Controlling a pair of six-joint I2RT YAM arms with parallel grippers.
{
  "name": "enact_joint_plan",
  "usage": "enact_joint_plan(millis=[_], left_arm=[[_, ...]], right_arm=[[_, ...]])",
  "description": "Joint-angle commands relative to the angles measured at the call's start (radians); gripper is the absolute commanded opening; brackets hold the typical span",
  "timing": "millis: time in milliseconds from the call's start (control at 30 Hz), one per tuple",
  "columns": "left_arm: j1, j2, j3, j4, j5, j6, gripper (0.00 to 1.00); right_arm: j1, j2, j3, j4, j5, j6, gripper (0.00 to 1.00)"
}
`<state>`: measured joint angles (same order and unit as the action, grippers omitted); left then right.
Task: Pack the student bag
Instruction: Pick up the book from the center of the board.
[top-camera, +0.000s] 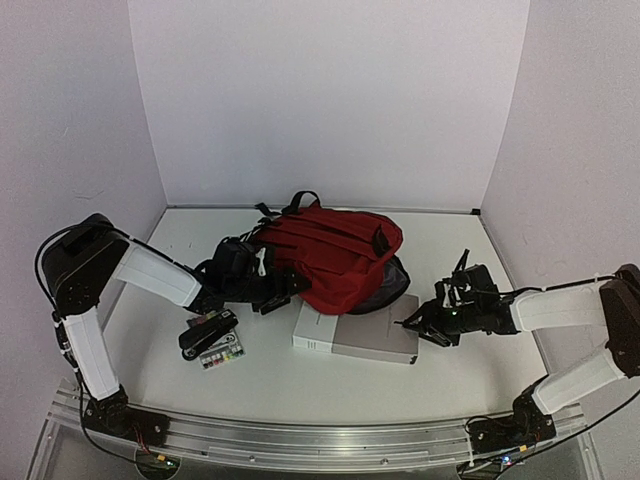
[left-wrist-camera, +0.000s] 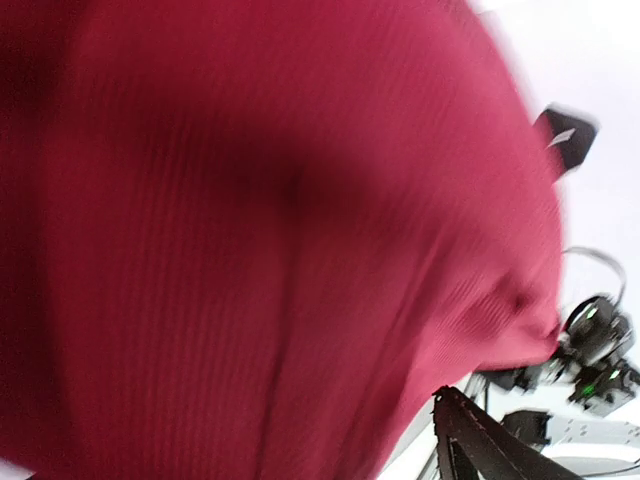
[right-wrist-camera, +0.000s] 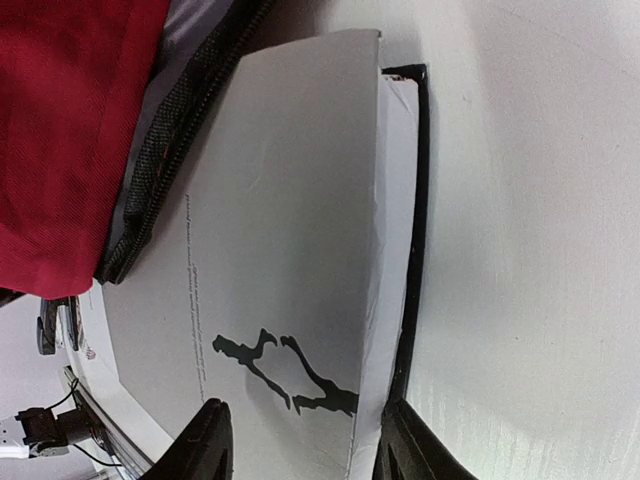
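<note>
**Bag not packed yet**

The student bag lies mid table, open mouth toward the near edge. The book sits just under its rim, mostly outside. R gripper: jaws apart over the book's end. L gripper is against the red cloth; its jaws are open. A black thing & a colour box wait nearby. The floppy rim may block the book.

Backpack: one
Book: one
Small black object: one
Small box with coloured dots: one
My grippers: two, left gripper and right gripper
</note>
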<state>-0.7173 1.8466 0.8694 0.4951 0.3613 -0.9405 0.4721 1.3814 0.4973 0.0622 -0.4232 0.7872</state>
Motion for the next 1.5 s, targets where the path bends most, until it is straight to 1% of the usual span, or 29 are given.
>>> enact_joint_plan(millis=[0,100,200,300,367,400,433,500,600,767,1033,1200,1333,1467], left_arm=[[-0.074,-0.096,-0.054,-0.123,-0.014,0.049,0.89],[-0.114,-0.116,-0.070,-0.179,-0.014,0.061,0.91],[-0.117,-0.130,-0.104,-0.179,-0.016,0.053,0.92],[-0.118,-0.123,-0.099,-0.189,-0.009,0.068,0.93],[-0.117,-0.107,-0.089,-0.177,0.015,0.073,0.91],[-0.117,-0.098,-0.082,-0.172,0.027,0.074,0.89],[-0.117,-0.091,-0.074,-0.172,0.036,0.074,0.85],[-0.117,-0.083,-0.063,-0.179,0.051,0.075,0.72],[-0.119,-0.091,-0.062,-0.190,0.058,0.075,0.59],[-0.119,-0.109,-0.080,-0.193,0.053,0.054,0.39],[-0.122,-0.126,-0.116,-0.135,0.076,-0.003,0.11],[-0.122,-0.143,-0.139,-0.104,0.105,-0.033,0.01],[-0.122,-0.167,-0.168,-0.066,0.137,-0.055,0.00],[-0.122,-0.222,-0.194,-0.072,0.152,-0.061,0.00]], right_arm=[[0.006,-0.003,0.005,0.075,0.001,0.022,0.47],[0.007,0.029,0.010,0.090,-0.005,0.013,0.46],[0.011,0.060,0.007,0.120,-0.019,0.017,0.46],[0.019,0.074,0.001,0.144,-0.022,0.024,0.46],[0.022,0.079,-0.001,0.151,-0.020,0.027,0.46],[0.023,0.081,-0.002,0.154,-0.020,0.028,0.46],[0.025,0.082,-0.003,0.155,-0.020,0.029,0.46],[0.025,0.082,-0.006,0.157,-0.018,0.031,0.46],[0.027,0.082,-0.009,0.159,-0.015,0.033,0.46],[0.031,0.088,-0.007,0.161,-0.012,0.035,0.46],[0.036,0.094,-0.007,0.162,-0.008,0.038,0.46],[0.037,0.088,-0.015,0.162,0.003,0.047,0.46],[0.039,0.071,-0.022,0.160,0.014,0.056,0.46],[0.040,0.035,-0.033,0.160,0.037,0.064,0.47]])
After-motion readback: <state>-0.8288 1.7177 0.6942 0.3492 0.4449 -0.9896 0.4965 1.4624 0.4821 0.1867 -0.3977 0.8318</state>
